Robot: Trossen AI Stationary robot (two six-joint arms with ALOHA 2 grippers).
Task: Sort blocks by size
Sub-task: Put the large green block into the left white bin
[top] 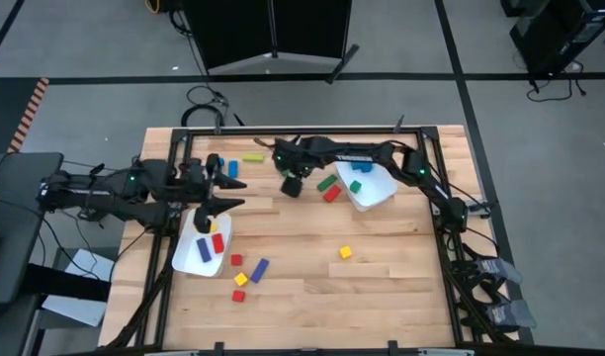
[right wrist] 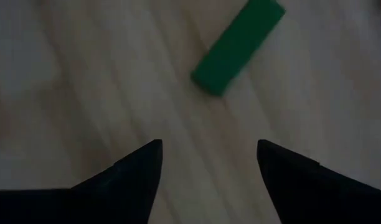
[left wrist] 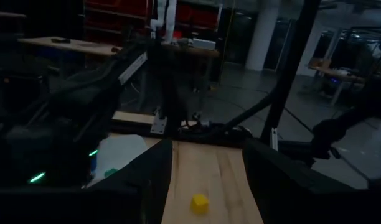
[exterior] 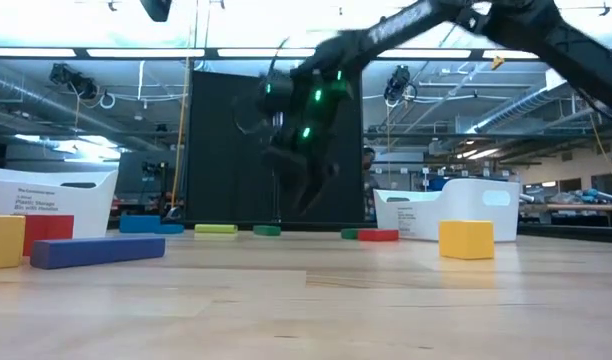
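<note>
Fingers of the right gripper point(right wrist: 206, 165) stand spread and empty, pointing down at bare wood, a green bar point(right wrist: 238, 46) lying just ahead of them. That arm reaches across the table's far side from the right. The left gripper point(top: 212, 212), fingers also parted and empty, is held high and level by the far end of the left white tray point(top: 189, 255), which holds red and blue blocks.

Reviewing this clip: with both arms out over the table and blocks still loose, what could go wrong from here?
1. The right gripper, open, sits off to one side of the green bar; closing without lining up may miss or nudge it.
2. The left gripper, open, is high up near the left tray's far edge; a low move might bump it.
3. The red bar lies beside the green one, so either may get pushed.
</note>
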